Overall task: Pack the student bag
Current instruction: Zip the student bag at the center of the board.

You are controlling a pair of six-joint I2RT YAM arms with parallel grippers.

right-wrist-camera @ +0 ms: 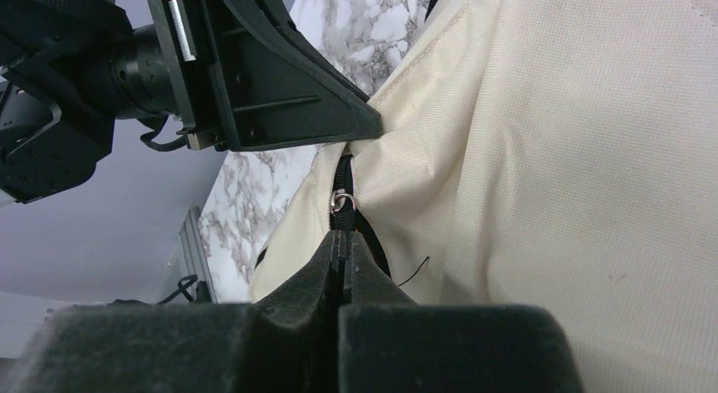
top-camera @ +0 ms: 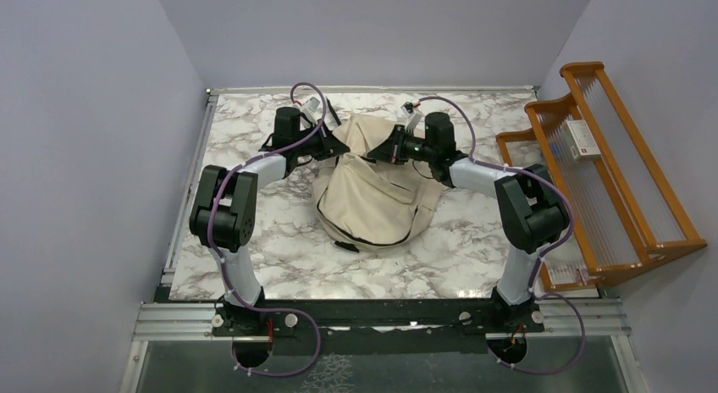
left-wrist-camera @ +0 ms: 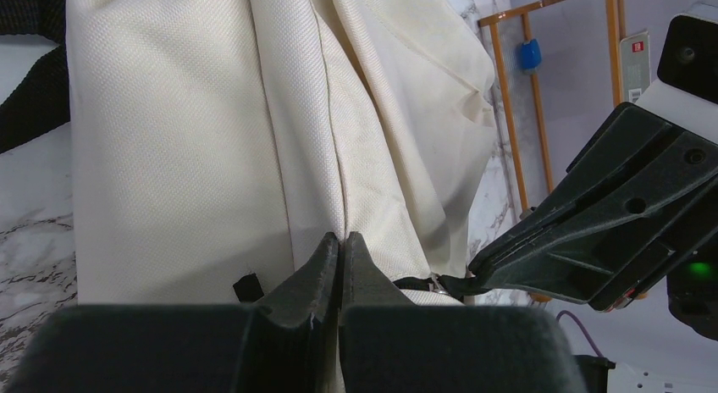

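student bag (top-camera: 372,198), marble table (top-camera: 279,249), lilac walls (top-camera: 85,113)

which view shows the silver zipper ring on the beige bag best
The right wrist view: the small silver zipper ring sits sharp and central on the beige fabric backpack. The left wrist view shows only a tiny glint; the top view shows nothing of it.

student bag (top-camera: 372,194) on table (top-camera: 279,257), rack (top-camera: 610,181) to right
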